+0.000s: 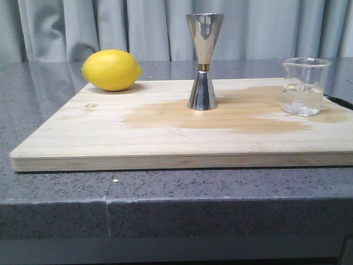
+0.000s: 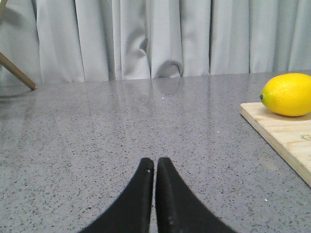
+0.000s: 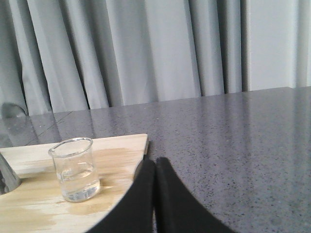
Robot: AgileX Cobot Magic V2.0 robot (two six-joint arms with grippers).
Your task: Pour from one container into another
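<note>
We record grey pleated curtains [image 1: 110, 27] filling the upper frame, above a grey speckled stone counter [image 1: 55, 199]. A pale wooden board [image 1: 99, 132], wet-stained centre-right, nearly reaches the counter's front edge. On it: steel hourglass jigger [image 1: 203, 61] upright at centre, yellow lemon [image 1: 111, 69] upper left, clear glass beaker [image 1: 304, 86] holding liquid, far right. Left gripper [image 2: 155, 165] and right gripper [image 3: 155, 165] are both clenched and empty.

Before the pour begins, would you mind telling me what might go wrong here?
1. The jigger is tall on a narrow foot with a small mouth, so a nudge could topple it, or liquid could miss.
2. The board shows a darker, wet-looking patch around the jigger and the beaker; either may slide.
3. The right gripper is shut beside the beaker and must open before grasping.
</note>
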